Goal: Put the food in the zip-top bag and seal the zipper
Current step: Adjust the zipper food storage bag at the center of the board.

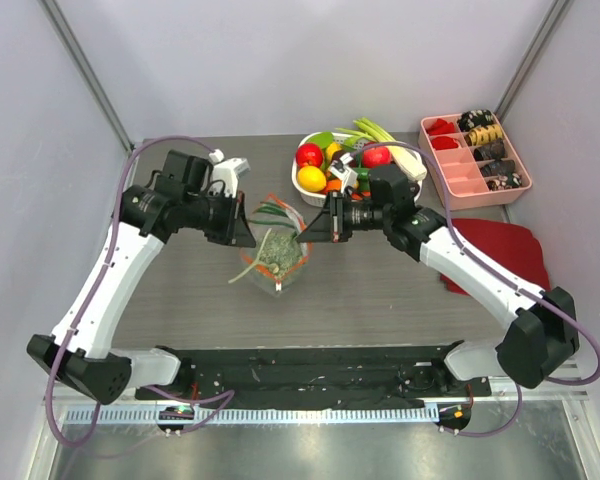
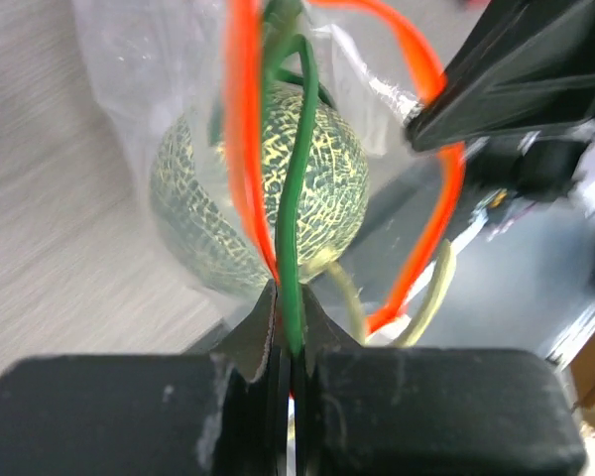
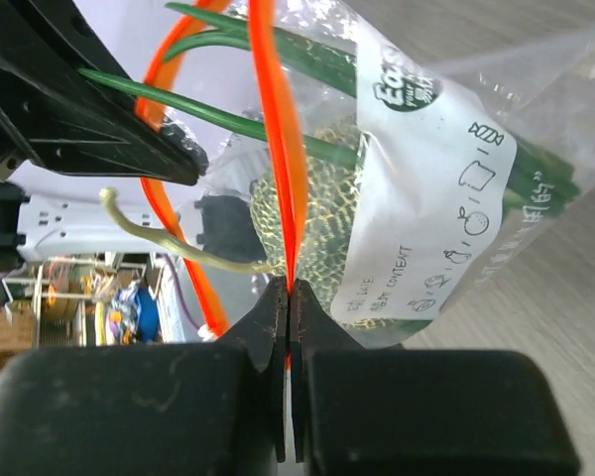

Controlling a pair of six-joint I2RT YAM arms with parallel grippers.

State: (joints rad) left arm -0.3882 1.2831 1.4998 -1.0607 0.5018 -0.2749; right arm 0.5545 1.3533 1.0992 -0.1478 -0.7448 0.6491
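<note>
Round netted food (image 2: 317, 188) sits inside the zip-top bag (image 3: 426, 198) just beyond both claws, while the left gripper (image 2: 286, 297) and right gripper (image 3: 288, 293) each clench the zipper (image 3: 278, 149), which gapes open between them and is not yet sealed.

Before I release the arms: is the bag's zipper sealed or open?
Open. In both wrist views the zipper bows apart into an orange loop, with green stalks crossing the mouth.
</note>
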